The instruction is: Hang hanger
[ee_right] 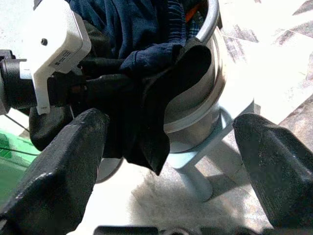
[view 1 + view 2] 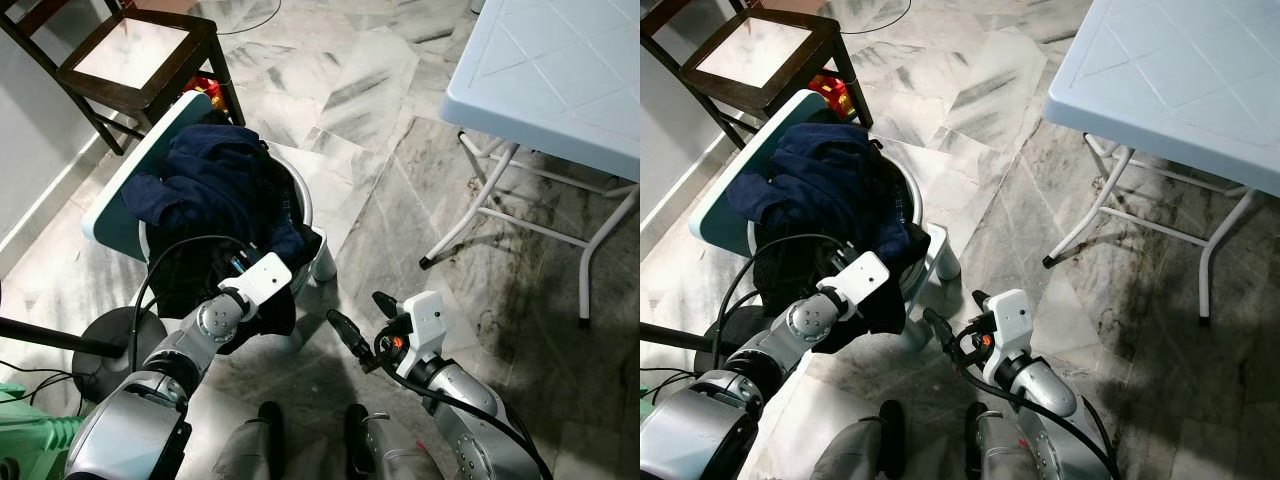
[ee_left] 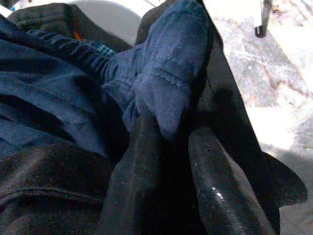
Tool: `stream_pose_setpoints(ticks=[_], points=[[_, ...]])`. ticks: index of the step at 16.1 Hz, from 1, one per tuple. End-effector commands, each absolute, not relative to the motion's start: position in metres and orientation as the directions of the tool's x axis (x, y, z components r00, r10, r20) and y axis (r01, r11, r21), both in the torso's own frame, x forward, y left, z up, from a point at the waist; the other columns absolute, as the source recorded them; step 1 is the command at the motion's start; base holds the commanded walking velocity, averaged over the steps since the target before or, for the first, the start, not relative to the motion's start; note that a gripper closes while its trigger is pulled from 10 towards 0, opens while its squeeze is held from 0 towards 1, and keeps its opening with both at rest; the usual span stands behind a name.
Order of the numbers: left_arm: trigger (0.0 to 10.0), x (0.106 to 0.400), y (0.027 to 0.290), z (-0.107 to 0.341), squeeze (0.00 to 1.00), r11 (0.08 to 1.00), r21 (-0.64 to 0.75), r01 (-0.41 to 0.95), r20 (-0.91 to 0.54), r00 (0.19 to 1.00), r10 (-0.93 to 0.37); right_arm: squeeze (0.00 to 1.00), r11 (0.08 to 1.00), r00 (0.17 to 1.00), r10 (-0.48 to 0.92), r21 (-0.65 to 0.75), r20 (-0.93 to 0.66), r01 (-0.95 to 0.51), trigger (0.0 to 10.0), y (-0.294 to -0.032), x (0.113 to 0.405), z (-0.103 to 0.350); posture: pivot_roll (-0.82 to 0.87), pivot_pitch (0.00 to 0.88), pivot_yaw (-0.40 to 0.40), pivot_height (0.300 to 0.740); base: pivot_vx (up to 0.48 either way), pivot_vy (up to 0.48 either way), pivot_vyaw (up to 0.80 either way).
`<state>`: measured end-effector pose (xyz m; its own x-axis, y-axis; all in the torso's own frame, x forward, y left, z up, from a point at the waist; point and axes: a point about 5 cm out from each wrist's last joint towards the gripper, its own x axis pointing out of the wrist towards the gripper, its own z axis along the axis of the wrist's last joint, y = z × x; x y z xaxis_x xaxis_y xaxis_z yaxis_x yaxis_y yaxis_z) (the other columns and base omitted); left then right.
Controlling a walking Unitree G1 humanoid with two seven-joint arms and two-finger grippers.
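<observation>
Left gripper (image 3: 164, 161) clamped on dark clothes (image 2: 215, 190) in basket (image 1: 205, 93); right gripper (image 1: 171, 161) wide, beside.

Marble tile floor (image 2: 390, 190), grey-veined, carries everything seen. Round metal basket (image 2: 300, 200) on pale plastic legs stands on it at about 9 o'clock from frame centre, heaped with dark blue clothes (image 2: 215, 185). Dark wooden chair (image 2: 130, 60) at 11 o'clock. White folding table (image 2: 550, 80) at 2 o'clock, legs on the tiles.
</observation>
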<state>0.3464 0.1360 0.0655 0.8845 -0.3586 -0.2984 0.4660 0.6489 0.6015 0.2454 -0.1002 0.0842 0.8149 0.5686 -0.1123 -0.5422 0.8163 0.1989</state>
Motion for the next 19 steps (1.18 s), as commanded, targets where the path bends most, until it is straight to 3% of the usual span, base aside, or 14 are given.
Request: stream_pose_setpoints(ticks=[1, 7, 12, 14, 16, 18, 19], points=[[0.0, 0.345, 0.146, 0.062, 0.00, 0.665, 0.599, 0.445, -0.310, 0.895, -0.320, 0.00, 0.819, 0.813, 0.566, 0.209, -0.135, -0.535, 10.0, -0.099, 0.242, 0.078, -0.07, 0.302, 0.035, 0.740, 0.000, 0.000, 0.00], [0.0, 0.346, 0.154, 0.092, 0.00, 0.793, 0.569, 0.218, 0.025, 0.959, -0.282, 0.00, 0.832, 0.827, 0.546, 0.202, -0.136, -0.516, 10.0, -0.104, 0.241, 0.077, -0.07, 0.303, 0.044, 0.740, 0.000, 0.000, 0.00], [0.0, 0.325, 0.176, 0.087, 0.00, 0.873, 0.479, 0.093, 0.130, 0.976, -0.175, 0.00, 0.826, 0.818, 0.557, 0.193, -0.141, -0.529, 10.0, -0.102, 0.242, 0.075, -0.04, 0.306, 0.030, 0.740, 0.000, 0.000, 0.00], [0.0, 0.307, 0.196, 0.073, 0.00, 0.907, 0.421, 0.016, 0.100, 0.993, -0.063, 0.00, 0.824, 0.815, 0.561, 0.185, -0.142, -0.535, 10.0, -0.102, 0.243, 0.075, -0.03, 0.307, 0.025, 0.740, 0.000, 0.000, 0.00], [0.0, 0.289, 0.208, 0.047, 0.00, 0.933, 0.359, -0.015, -0.019, 1.000, 0.023, 0.00, 0.825, 0.815, 0.561, 0.180, -0.145, -0.536, 10.0, -0.103, 0.243, 0.074, -0.02, 0.308, 0.020, 0.740, 0.000, 0.000, 0.00], [0.0, 0.277, 0.201, 0.027, 0.00, 0.956, 0.291, 0.017, -0.123, 0.992, 0.020, 0.00, 0.822, 0.811, 0.566, 0.179, -0.147, -0.541, 10.0, -0.102, 0.243, 0.073, -0.02, 0.310, 0.015, 0.740, 0.000, 0.000, 0.00], [2.1, 0.274, 0.197, 0.023, 0.00, 0.960, 0.279, 0.032, -0.146, 0.989, 0.010, 0.00, 0.821, 0.810, 0.568, 0.177, -0.149, -0.543, 10.0, -0.103, 0.243, 0.073, -0.02, 0.311, 0.013, 0.740, 0.000, 0.000, 0.00]])
